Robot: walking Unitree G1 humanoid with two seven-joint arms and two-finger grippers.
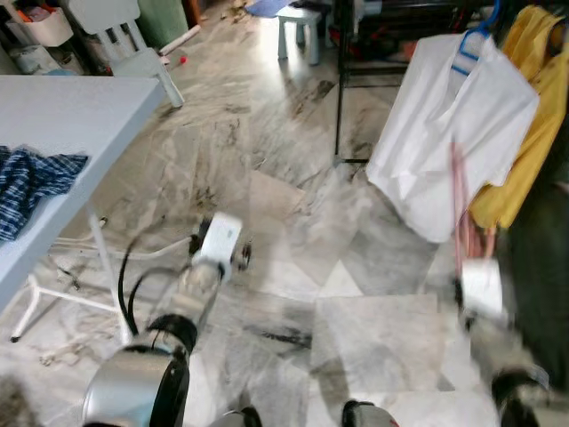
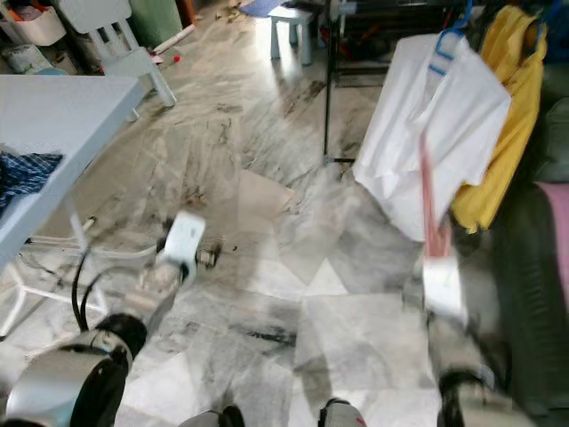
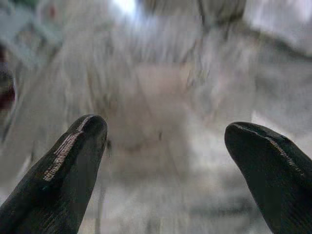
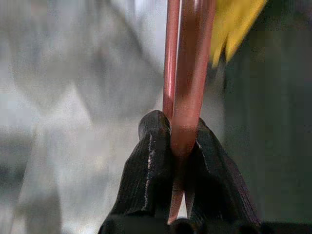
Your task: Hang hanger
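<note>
The right tool (image 4: 181, 146) is clamped on a pink hanger (image 1: 461, 209), its 2 black fingers (image 4: 151, 161) pressed against the bars from both sides. The hanger stands up from the tool, in front of the lower part of a white shirt (image 1: 444, 133), which hangs on a blue hanger (image 1: 471, 44) from a dark rack (image 1: 340, 80). A yellow garment (image 1: 529, 133) hangs just beside the shirt, on its right. The pictures are blurred, so the pink hanger's hook cannot be made out.

The left tool (image 3: 163, 161) is held low over the marble floor (image 1: 293, 205), well to the left of the shirt, its fingers (image 3: 63, 170) spread apart with nothing between them.

Far left of the shirt stands a white surface (image 1: 71, 116) with a blue checked cloth (image 1: 31, 182) lying on it. Behind it is a white chair (image 1: 124, 44), and left of the rack a small stool (image 1: 300, 27).
</note>
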